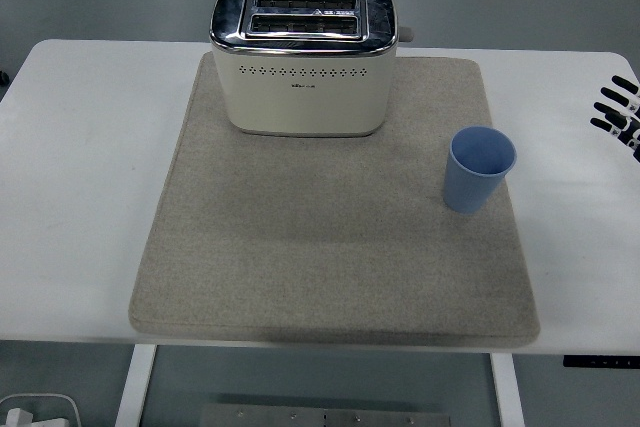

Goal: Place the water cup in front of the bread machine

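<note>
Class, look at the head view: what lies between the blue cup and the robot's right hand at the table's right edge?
Nothing stands between the blue cup and the right hand: only a strip of mat and bare white table, per the head view.

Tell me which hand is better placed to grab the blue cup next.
Right, likely. The blue cup stands on the mat's right side, and only the right hand shows, at the right edge beyond it. The left hand is out of view.
</note>
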You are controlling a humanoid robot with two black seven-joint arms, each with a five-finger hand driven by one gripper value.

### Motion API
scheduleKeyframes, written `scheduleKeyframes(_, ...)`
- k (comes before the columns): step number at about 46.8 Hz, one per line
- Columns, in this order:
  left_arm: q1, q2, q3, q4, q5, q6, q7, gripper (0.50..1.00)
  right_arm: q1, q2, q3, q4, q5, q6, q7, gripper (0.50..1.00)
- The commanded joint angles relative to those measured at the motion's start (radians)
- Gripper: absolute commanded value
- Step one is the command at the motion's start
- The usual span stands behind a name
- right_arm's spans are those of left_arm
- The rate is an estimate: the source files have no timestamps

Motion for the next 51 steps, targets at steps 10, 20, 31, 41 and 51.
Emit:
scheduleKeyframes(10, 0.0, 0.0, 0.0, 0.0, 0.0, 0.001, 0.0, 1.0, -0.036, -0.007, 0.002, 0.0, 0.002, 0.0, 0.031, 0.928)
scheduleKeyframes(20, 0.0, 0.0, 0.0, 0.0, 0.0, 0.0, 0.0, 1.0, -0.035, 0.003, 0.007, 0.021, 0.002, 0.0, 0.031, 0.928)
scheduleKeyframes(31, 0.0, 0.0, 0.0, 0.0, 0.0, 0.0, 0.0, 1.0, -0.024, 0.01, 0.008, 0.04, 0.005, 0.0, 0.025, 0.928)
scheduleKeyframes(41, 0.0, 0.0, 0.0, 0.0, 0.0, 0.0, 0.0, 1.0, -0.009, 0.013, 0.008, 0.077, 0.011, 0.0, 0.023, 0.928)
scheduleKeyframes(51, 0.0, 0.0, 0.0, 0.0, 0.0, 0.0, 0.0, 1.0, 0.053, 0.012, 0.005, 0.02, 0.012, 0.0, 0.029, 0.93)
